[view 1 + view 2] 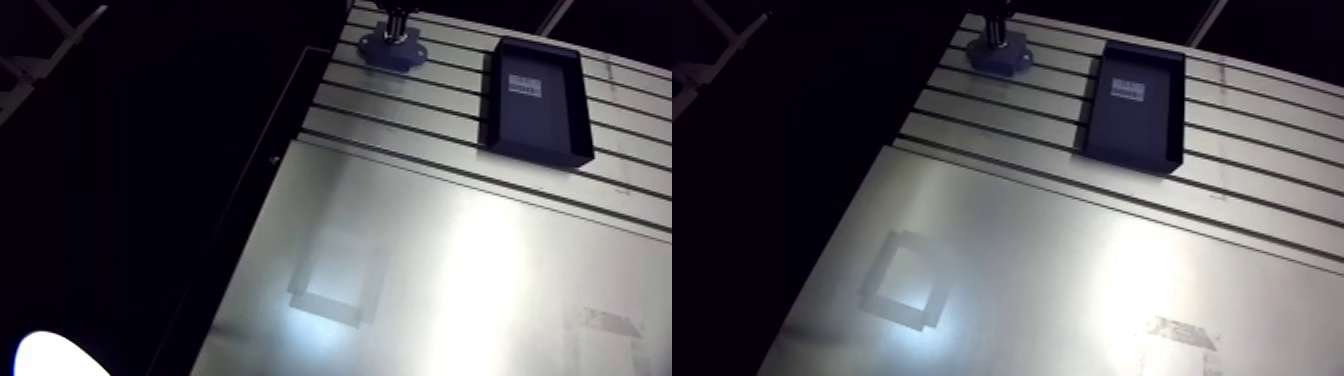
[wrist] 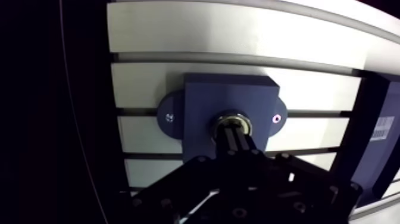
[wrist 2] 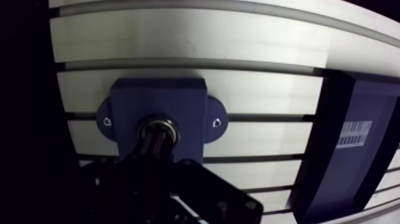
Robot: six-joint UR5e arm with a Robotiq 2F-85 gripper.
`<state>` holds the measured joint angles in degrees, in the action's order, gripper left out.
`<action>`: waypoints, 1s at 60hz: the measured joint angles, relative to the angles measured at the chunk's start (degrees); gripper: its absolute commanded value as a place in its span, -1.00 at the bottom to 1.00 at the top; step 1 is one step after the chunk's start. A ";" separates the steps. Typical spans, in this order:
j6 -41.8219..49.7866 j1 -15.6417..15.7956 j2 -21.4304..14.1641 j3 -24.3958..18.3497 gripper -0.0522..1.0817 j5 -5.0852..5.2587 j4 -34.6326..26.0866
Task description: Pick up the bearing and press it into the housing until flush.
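Fingers [image 2: 235, 143]: closed together, nothing gripped, tips set on the bearing [image 2: 231, 117].
Bearing: seen in the housing [image 2: 202, 98].
Housing: bolted on the tabletop [image 2: 226, 27].

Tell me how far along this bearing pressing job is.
Done: the shiny metal ring bearing sits in the bore of the dark blue block housing on the slotted aluminium table; the black rectangular tray holds no bearing. In hand: the gripper, fingers together, has its tips at the bearing's centre. Left: pressing until flush, which the fingers partly hide, then withdrawing.
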<state>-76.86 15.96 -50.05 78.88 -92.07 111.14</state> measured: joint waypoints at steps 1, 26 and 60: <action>0.00 0.00 0.00 0.00 0.61 0.00 0.00; -0.08 -0.04 0.02 -0.16 0.61 0.08 0.00; -0.09 -0.04 0.19 -0.12 0.61 0.09 0.01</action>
<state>-76.94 15.92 -49.86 78.76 -91.98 111.15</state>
